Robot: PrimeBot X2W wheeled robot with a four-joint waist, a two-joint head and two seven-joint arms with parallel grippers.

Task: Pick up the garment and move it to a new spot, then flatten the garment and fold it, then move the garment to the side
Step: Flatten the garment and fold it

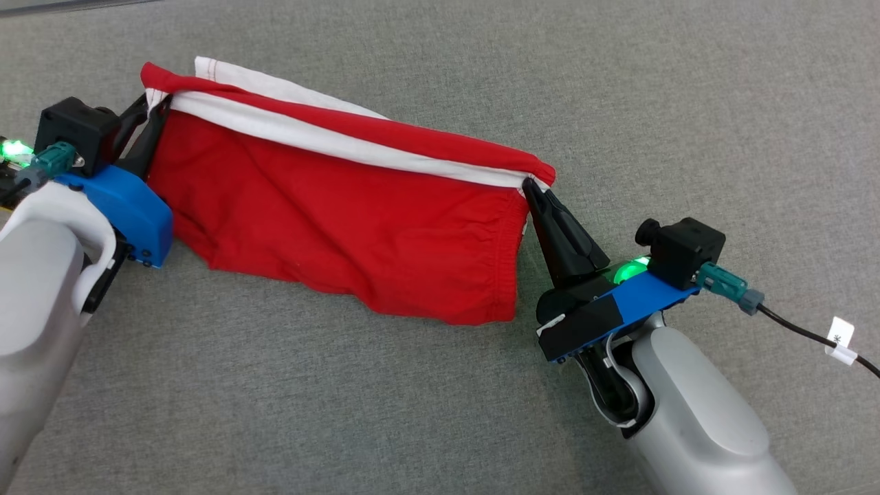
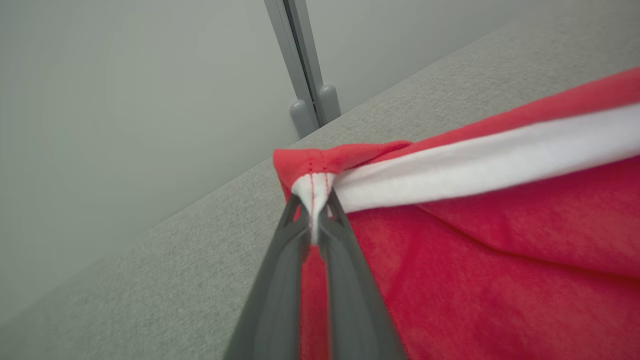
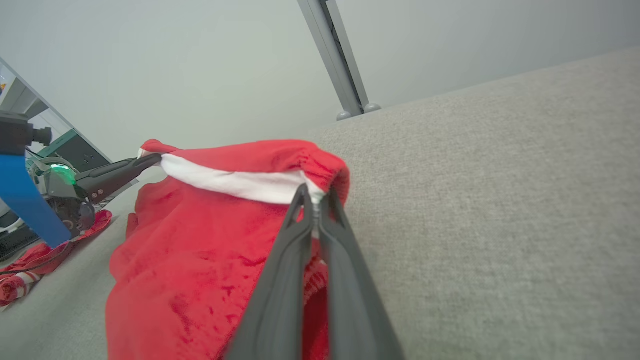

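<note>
The grey counter point(image 1: 687, 96) carries a red garment point(image 1: 330, 227), pulled taut along its white-banded top edge with the rest sagging onto the surface. The left hand point(image 1: 159, 106) pinches one end of that edge and the right hand point(image 1: 531, 184) pinches the other.

Bright, even, diffuse light; shadows faint. In both wrist views the near dark tapered fingers point(image 2: 272, 295) blur.
</note>
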